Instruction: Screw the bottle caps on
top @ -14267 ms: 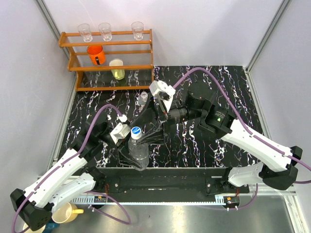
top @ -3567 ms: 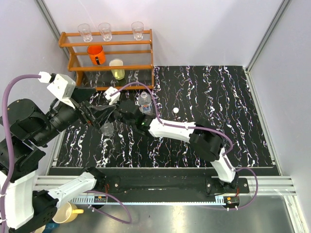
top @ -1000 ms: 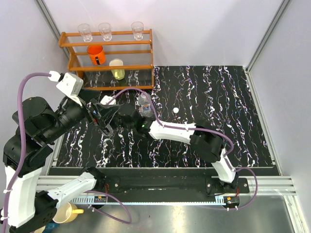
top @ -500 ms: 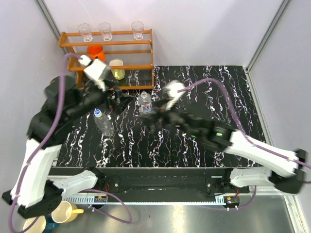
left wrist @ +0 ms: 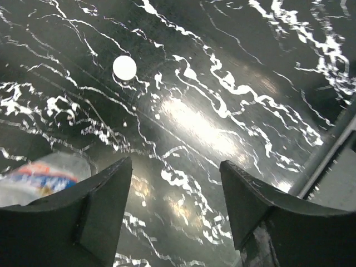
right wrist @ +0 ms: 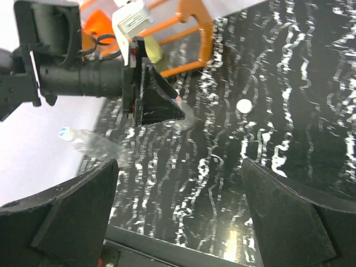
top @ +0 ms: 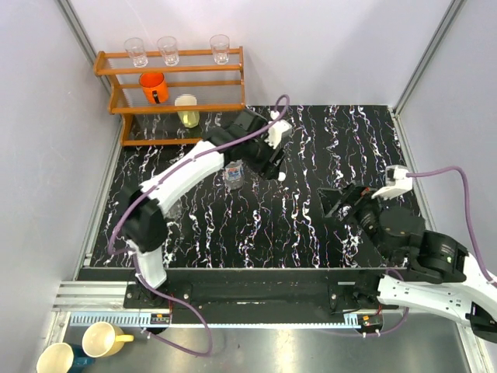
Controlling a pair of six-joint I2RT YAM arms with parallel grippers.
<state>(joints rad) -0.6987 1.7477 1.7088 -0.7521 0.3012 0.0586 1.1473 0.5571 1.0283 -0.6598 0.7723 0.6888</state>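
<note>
Nearest, on the right, the right gripper (right wrist: 179,167) hangs spread wide with nothing between its fingers. Over on the left a second bottle (right wrist: 92,143), with a blue top already on it, sits low on the table (top: 349,132); whether it leans or lies flat I cannot tell. Toward the middle the loose cap (top: 281,177) lies flat on the dark tabletop, apart from the open bottle (top: 233,172) standing to its left. The left gripper (left wrist: 175,164) hovers close to both, jaws apart and holding nothing. The cap looks light, stiff and slick, likely to skid if nudged, so a pinch across its rim from above seems best. The thin-walled bottle would probably dent, so it wants a gentle hold low down. Farthest stands the rack (top: 171,81) of cups.
</note>
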